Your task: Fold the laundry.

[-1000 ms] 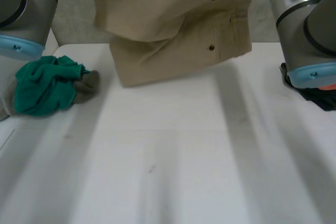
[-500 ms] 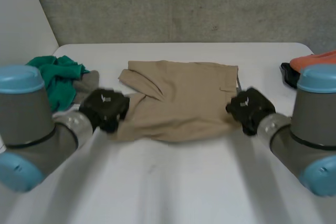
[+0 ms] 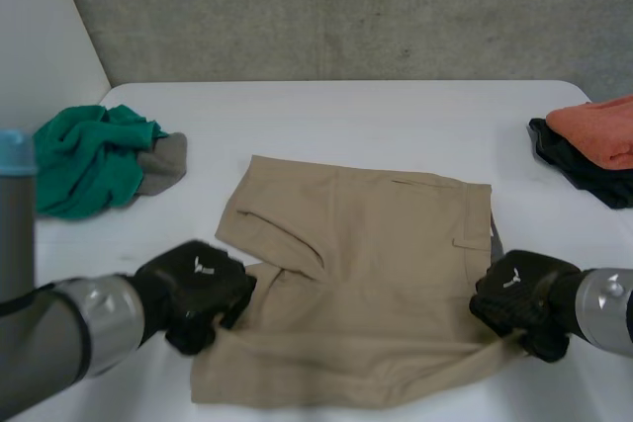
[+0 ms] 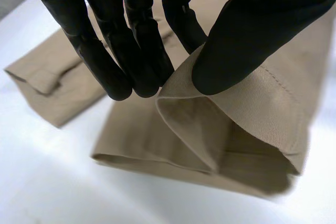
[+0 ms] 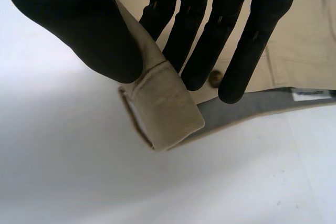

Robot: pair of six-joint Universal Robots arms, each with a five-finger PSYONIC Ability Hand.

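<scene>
- At the far left of the table (image 3: 326,111) we see a crumpled green cloth (image 3: 84,160) lying on a grey cloth (image 3: 170,157). Both are well apart from the work and out of the way.
- Our left hand (image 3: 195,294) is at the near left corner of the beige shorts (image 3: 376,264). The left wrist view shows its thumb and fingers clamped on a leg hem.
- The shorts lie flat in the middle of the table, with their long axis running from hand to hand. The legs are towards our left and the waistband towards our right.
- Our right hand (image 3: 524,298) is at the near right corner, and its thumb and fingers pinch the waistband end.
- Each hand holds one end of the near edge, so we judge that the next fold will carry that edge away from us, over the shorts.
- At the far right an orange cloth (image 3: 598,130) lies on a black cloth (image 3: 584,177), clear of that path.
</scene>
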